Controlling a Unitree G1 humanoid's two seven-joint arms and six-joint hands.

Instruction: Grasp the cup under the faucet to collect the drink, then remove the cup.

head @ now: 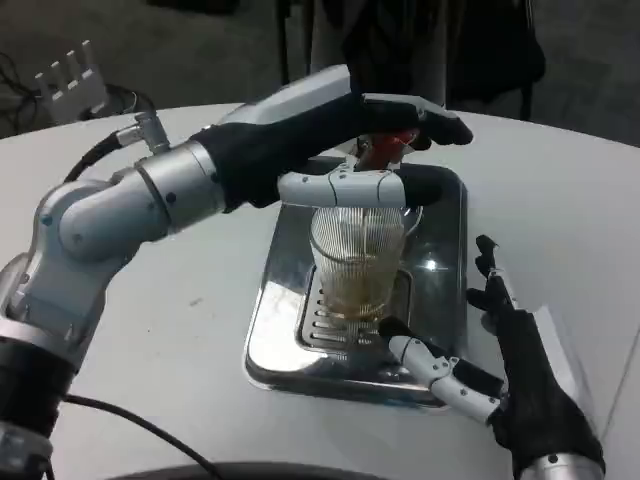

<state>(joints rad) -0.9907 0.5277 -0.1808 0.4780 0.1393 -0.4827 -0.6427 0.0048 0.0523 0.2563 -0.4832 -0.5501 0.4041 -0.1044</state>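
A ribbed clear cup (358, 255) stands upright on the slotted drip grate (320, 322) of a silver tray (270, 330), with amber drink in its lower part. Right above it is the faucet's red lever (393, 146). My left hand (385, 125) reaches in from the left; its black fingers lie stretched over the lever, and its white thumb (340, 186) crosses in front of the cup's rim. My right hand (505, 345) lies at the tray's front right corner with fingers spread. Its thumb (430, 365) points at the cup's base, and it holds nothing.
The tray sits in the middle of the round white table (170, 330). My left forearm (150, 200) spans the table's left side above the surface. A white hand-shaped object (72, 78) lies at the far left edge, and a black cable (130, 425) runs along the near left.
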